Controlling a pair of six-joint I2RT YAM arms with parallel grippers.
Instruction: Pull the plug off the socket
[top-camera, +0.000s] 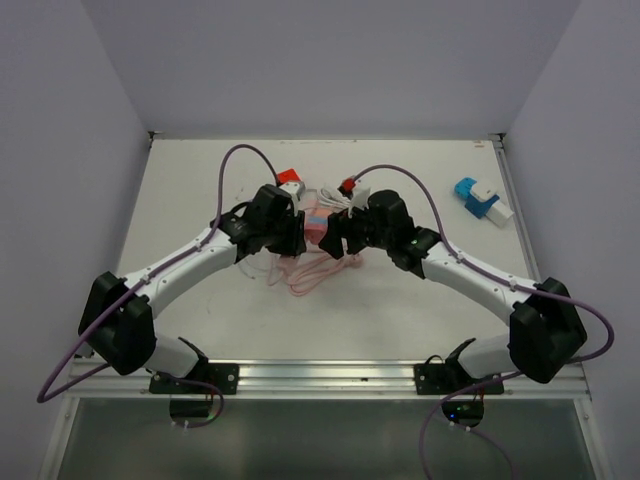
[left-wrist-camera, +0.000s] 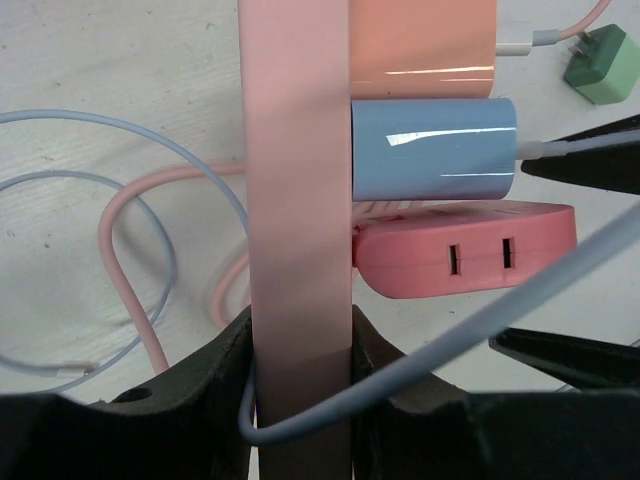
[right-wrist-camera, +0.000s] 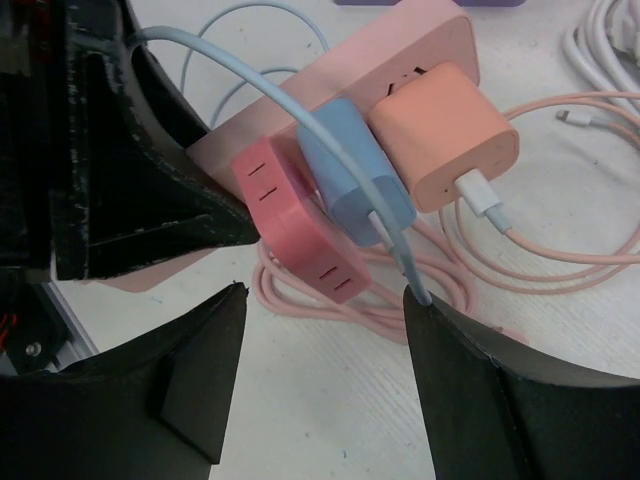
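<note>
A pink power strip (left-wrist-camera: 298, 180) is held up above the table with three plugs in a row: an orange adapter (right-wrist-camera: 440, 135), a blue adapter (right-wrist-camera: 355, 185) and a coral-red adapter (right-wrist-camera: 295, 225). My left gripper (left-wrist-camera: 300, 330) is shut on the strip's end, with the blue cable (left-wrist-camera: 450, 340) looped across its fingers. My right gripper (right-wrist-camera: 325, 300) is open, its fingers (right-wrist-camera: 500, 400) apart either side of the coral-red and blue adapters, just short of them. In the top view the strip (top-camera: 316, 228) sits between the left gripper (top-camera: 295, 235) and the right gripper (top-camera: 335, 240).
Pink cable coils (top-camera: 310, 270) lie under and in front of the strip. A blue-and-white block (top-camera: 482, 200) sits at the back right. A red item (top-camera: 290, 177) and white cables (top-camera: 335, 195) lie behind the strip. A green plug (left-wrist-camera: 600, 65) lies nearby.
</note>
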